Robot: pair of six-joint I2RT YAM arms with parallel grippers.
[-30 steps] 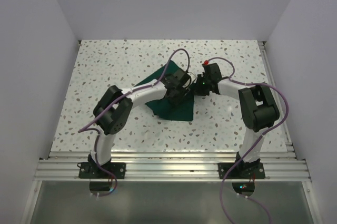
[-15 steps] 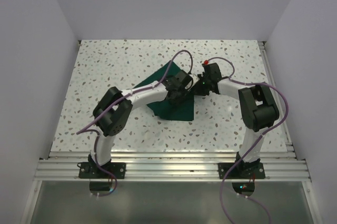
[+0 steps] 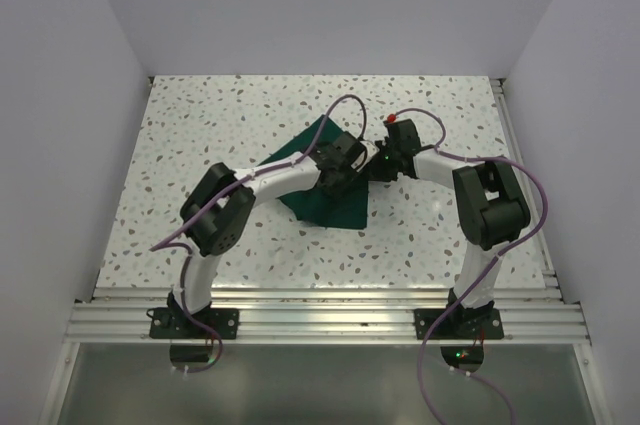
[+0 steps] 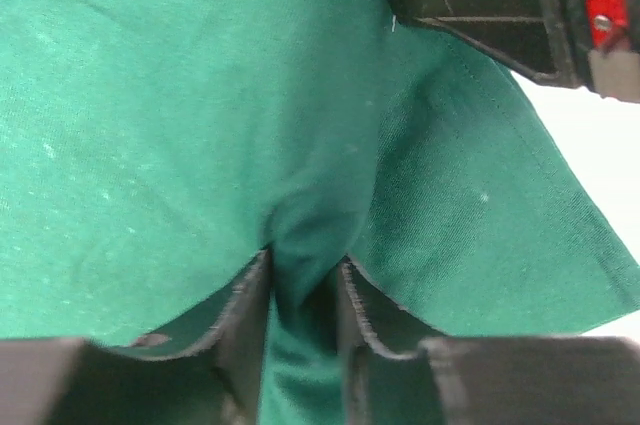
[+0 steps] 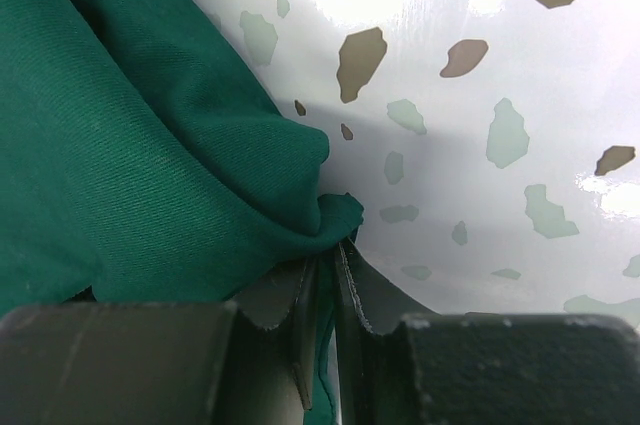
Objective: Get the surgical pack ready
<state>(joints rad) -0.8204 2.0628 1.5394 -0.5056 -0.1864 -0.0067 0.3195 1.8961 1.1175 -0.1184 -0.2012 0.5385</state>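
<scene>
The surgical pack is a folded dark green cloth bundle (image 3: 325, 200) lying at mid table. My left gripper (image 3: 340, 177) is over its upper right part and is closing on a fold of the green cloth (image 4: 300, 245). My right gripper (image 3: 372, 167) is at the bundle's right edge and is shut on a corner of the cloth (image 5: 335, 215), close above the table. The right gripper's body shows at the top right of the left wrist view (image 4: 500, 5). The steel tray, instruments and gauze pouches are hidden.
The speckled white table (image 3: 200, 135) spreads round the bundle, walled on three sides by white panels. A metal rail (image 3: 330, 310) runs along the near edge by the arm bases. The two grippers sit almost touching each other.
The left gripper has closed further on the cloth. The right arm and the bundle have hardly moved.
</scene>
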